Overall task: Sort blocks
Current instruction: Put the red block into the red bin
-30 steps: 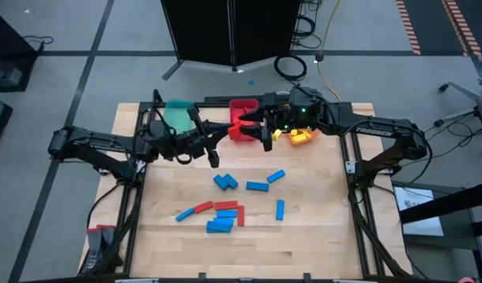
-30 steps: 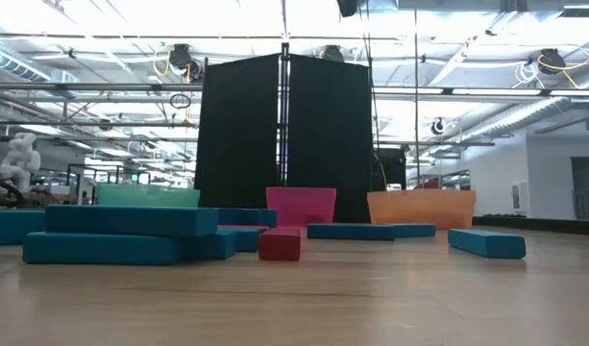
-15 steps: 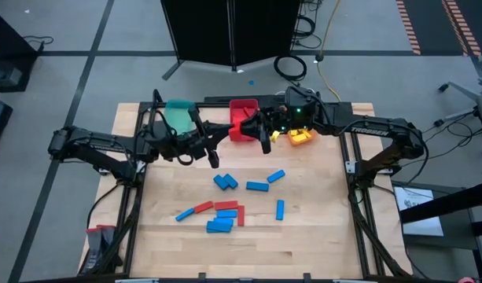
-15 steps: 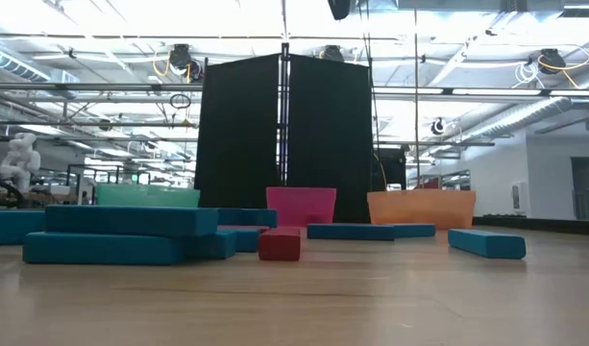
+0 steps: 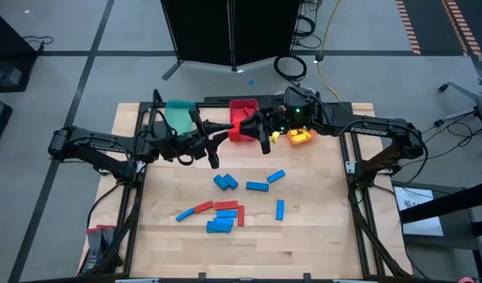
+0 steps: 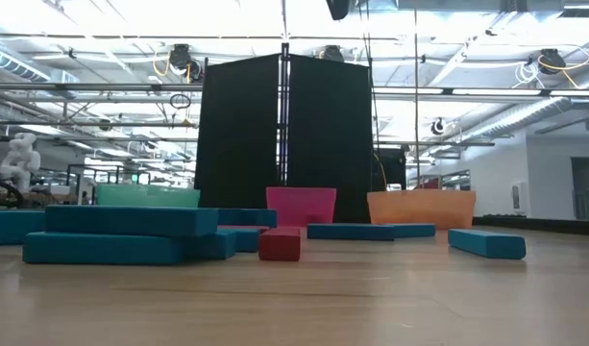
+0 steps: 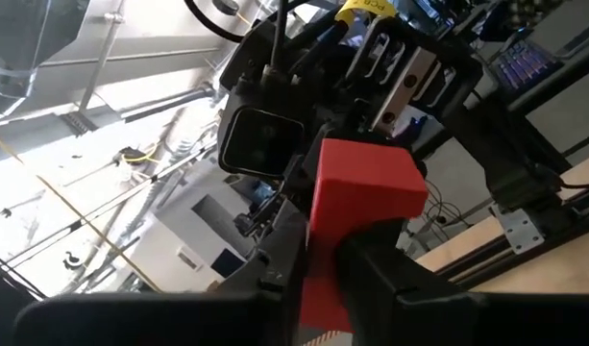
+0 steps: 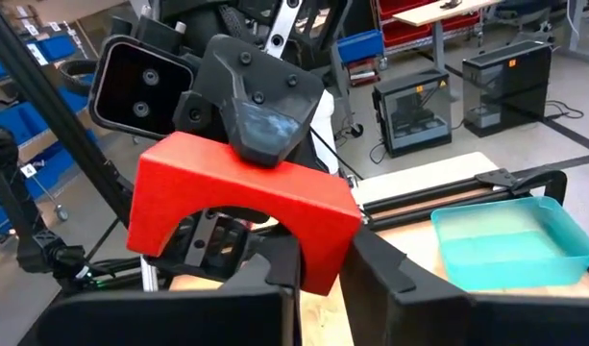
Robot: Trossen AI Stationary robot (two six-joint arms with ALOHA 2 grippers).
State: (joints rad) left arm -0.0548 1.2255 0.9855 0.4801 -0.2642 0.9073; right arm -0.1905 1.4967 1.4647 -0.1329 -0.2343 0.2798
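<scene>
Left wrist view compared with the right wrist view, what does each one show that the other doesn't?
Only the left wrist view shows the right arm's wrist camera behind the block. Only the right wrist view shows the teal bin, the left arm's wrist camera and the block's arched underside. Both show the red arch block, gripped at once by the left gripper and the right gripper.
</scene>
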